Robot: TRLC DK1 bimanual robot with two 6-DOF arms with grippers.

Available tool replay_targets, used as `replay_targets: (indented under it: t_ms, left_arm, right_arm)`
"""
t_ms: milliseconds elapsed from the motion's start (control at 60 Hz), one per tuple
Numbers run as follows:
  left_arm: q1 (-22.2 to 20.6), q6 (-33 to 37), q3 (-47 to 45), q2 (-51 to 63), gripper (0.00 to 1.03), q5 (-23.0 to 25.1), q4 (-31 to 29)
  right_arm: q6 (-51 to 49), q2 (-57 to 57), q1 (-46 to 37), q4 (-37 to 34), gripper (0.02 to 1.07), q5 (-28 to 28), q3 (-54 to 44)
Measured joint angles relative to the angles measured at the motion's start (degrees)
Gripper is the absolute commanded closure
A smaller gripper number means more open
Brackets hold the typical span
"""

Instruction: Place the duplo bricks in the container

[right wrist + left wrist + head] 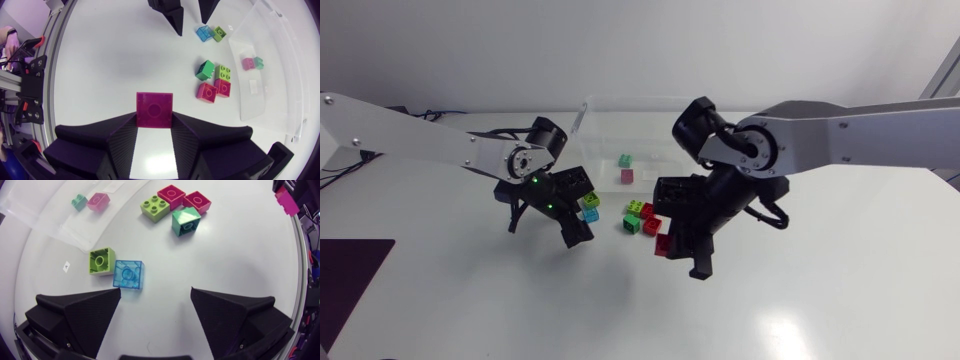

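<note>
My right tool (154, 119) pinches a magenta brick (154, 105) from both sides between broad matte black fingers (117, 142) that are ribbed on their inner faces. The brick is translucent and square-faced, with one round ring showing. Its near end is hidden between the fingers, and from the head camera only a reddish sliver shows under the tool. My left tool (155, 302) is spread wide with nothing between its wedge-shaped, finely grained fingers (85, 315), whose bases are cut off at the view's edge. It hangs above the glossy white tabletop (820, 300).

Just ahead of one of the left tool's fingers lie a clear blue brick (129, 274) and a lime brick (102, 261), just beside each other, each showing a hollow underside with a single round tube. Further ahead is a tight cluster: a green brick (186, 221) tipped on an edge, a four-stud lime brick (157, 207), a red brick (171, 195) and a second red brick (196, 201). I cannot tell whether the green one leans on its neighbours.

Farthest is the container (60, 220), a clear plastic box whose walls are hard to trace against the white. Its far side is cut off in both wrist views. Inside lie a small teal brick (78, 201) and a pink brick (98, 201), close together.
</note>
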Motion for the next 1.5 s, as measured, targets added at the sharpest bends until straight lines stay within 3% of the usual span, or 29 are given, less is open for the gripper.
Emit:
replay_targets:
  t_ms: [517,967,1067,1183,1317,1500]
  left_arm:
    - [1.2,-0.2,4.4,4.4,0.07,0.8,1.8]
    - [1.7,-0.4,6.7,8.1,0.09,1.6,2.2]
    - [1.9,-0.4,7.1,8.5,0.25,1.7,2.3]
    - [1.9,-0.4,7.5,8.8,0.62,1.7,2.4]
    - [1.7,-0.4,7.6,8.9,0.70,2.1,1.2]
    - [1.4,-0.4,7.8,8.9,0.72,2.1,-0.5]
  right_arm:
    - [3.4,-11.5,0.7,-7.5,0.82,-1.1,1.7]
    - [5.0,-13.4,1.6,-8.0,0.82,-1.1,3.7]
    - [5.4,-13.6,1.5,-8.2,0.82,-1.1,4.2]
    - [6.6,-13.6,0.6,-8.2,0.82,-1.2,6.7]
    - [9.2,-13.4,-1.7,-5.4,0.82,-1.1,11.3]
    - [13.4,-10.7,-5.8,0.1,0.82,-1.1,17.5]
